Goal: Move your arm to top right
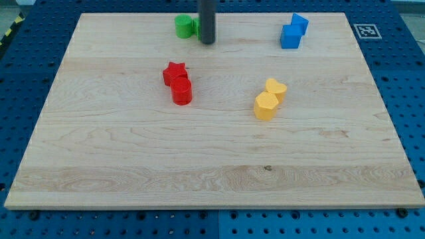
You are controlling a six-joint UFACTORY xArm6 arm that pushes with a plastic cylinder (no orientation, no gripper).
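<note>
My dark rod comes down from the view's top, and my tip (208, 42) rests on the board near the top edge, a little left of centre. It stands right beside a green block (184, 26), and a second green piece (197, 28) is partly hidden behind the rod. Two blue blocks (293, 32) sit together at the view's top right, far to the right of my tip. A red star block (174, 72) touches a red cylinder (181, 91) below and left of my tip. A yellow heart block (276, 87) touches a yellow hexagon block (265, 106) right of centre.
The wooden board (212, 166) lies on a blue perforated table (26, 79). A black and white marker tag (365, 30) sits just off the board's top right corner.
</note>
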